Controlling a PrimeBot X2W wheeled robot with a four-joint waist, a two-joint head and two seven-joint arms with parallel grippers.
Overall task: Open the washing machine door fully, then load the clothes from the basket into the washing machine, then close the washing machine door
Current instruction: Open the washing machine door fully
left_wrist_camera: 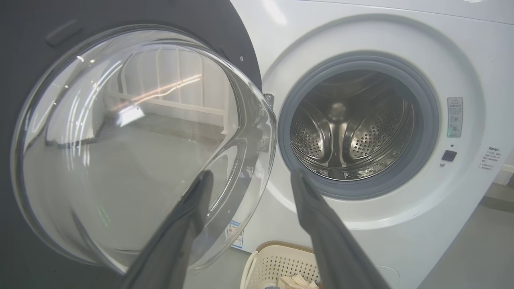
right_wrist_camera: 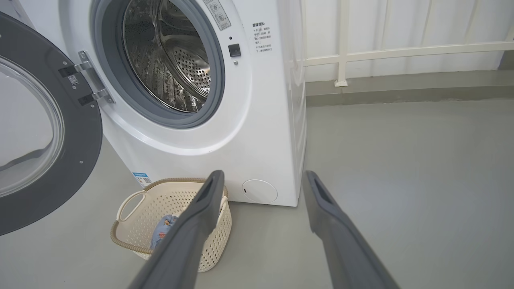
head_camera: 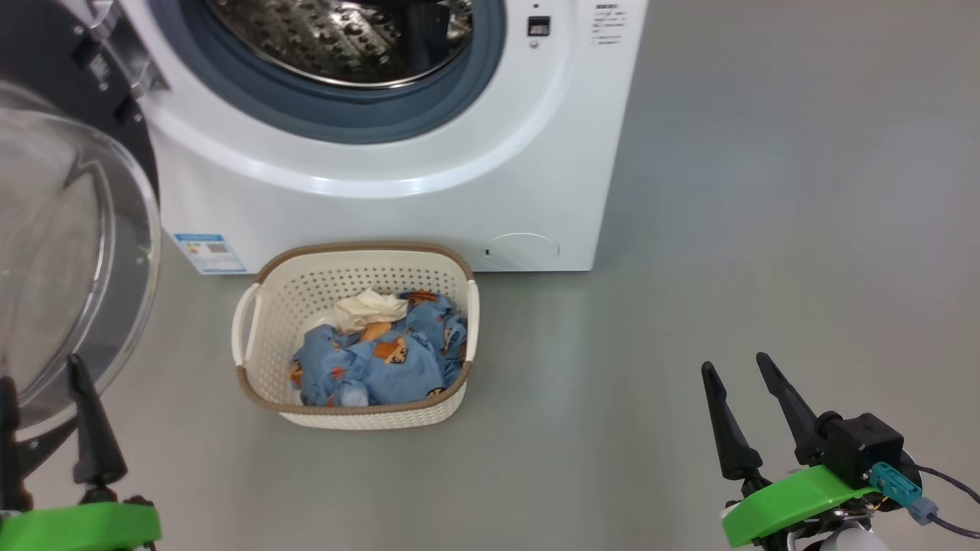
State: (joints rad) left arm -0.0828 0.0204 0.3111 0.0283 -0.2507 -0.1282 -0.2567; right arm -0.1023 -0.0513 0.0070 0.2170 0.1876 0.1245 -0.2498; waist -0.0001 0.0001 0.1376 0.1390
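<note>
The washing machine (head_camera: 536,153) stands at the top, its steel drum (left_wrist_camera: 349,132) showing inside the grey gasket. The washing machine door (head_camera: 69,252) is swung wide open to the left, glass bowl facing out. On the floor before the machine sits the basket (head_camera: 352,249), holding the clothes (head_camera: 390,360): blue printed pieces with a cream cloth (head_camera: 371,308) on top. My left gripper (head_camera: 38,371) is open just in front of the door's glass (left_wrist_camera: 132,140), nothing between its fingers. Lower right, away from the basket, my right gripper (head_camera: 733,361) is open and empty.
Bare grey floor (head_camera: 766,229) stretches to the right of the machine and around the basket. A white railing (right_wrist_camera: 341,52) and a low kerb run along the wall behind. The open door (right_wrist_camera: 84,160) takes up the space left of the basket (right_wrist_camera: 128,241).
</note>
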